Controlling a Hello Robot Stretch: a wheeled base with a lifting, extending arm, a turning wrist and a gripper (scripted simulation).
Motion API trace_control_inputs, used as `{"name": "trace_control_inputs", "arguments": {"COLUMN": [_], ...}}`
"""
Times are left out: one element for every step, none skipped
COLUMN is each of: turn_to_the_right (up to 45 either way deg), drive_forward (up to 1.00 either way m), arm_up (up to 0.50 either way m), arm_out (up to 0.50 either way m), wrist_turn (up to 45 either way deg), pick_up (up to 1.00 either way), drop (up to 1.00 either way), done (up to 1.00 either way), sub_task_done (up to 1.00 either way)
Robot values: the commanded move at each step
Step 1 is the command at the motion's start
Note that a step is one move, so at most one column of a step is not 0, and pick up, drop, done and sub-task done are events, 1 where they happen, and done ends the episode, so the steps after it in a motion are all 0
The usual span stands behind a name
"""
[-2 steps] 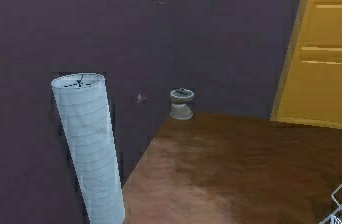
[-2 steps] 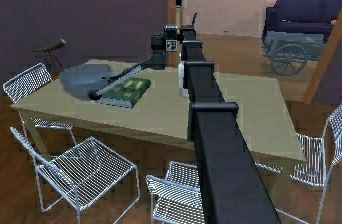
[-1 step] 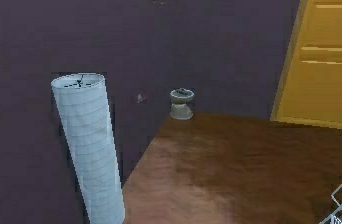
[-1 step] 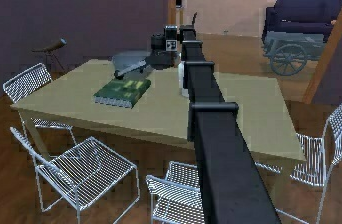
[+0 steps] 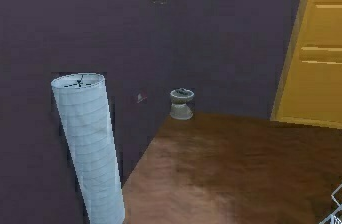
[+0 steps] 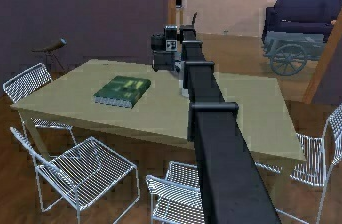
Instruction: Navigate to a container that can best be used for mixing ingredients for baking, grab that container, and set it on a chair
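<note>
Over the pale counter (image 6: pixel 259 110), the fingers (image 6: pixel 158 60) hang near a green book (image 6: pixel 122 90); I cannot tell whether they hold anything. White wire chairs (image 6: pixel 84 170) ring the counter.

The arm (image 6: pixel 217 130) is stretched far out as a dark square bar. It rises from the arm side view's bottom edge just right of the middle and narrows toward the upper left. It crosses the worktop (image 6: pixel 74 85) from the near edge almost to the far edge, passing above the surface. At the arm's far end, the dark body of the hand (image 6: pixel 161 56) sits on its left side, near the middle of the worktop's far edge. The hand's tip is too small to make out, so whether it holds anything cannot be told.
</note>
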Motion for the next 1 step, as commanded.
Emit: {"name": "trace_control_inputs", "arguments": {"turn_to_the_right": [0.0], "drive_forward": [0.0], "arm_up": [0.0], "arm_out": [0.0], "wrist_turn": [45.0], "pick_up": [0.0], "drop": [0.0], "done": [0.0], "sub_task_done": [0.0]}}
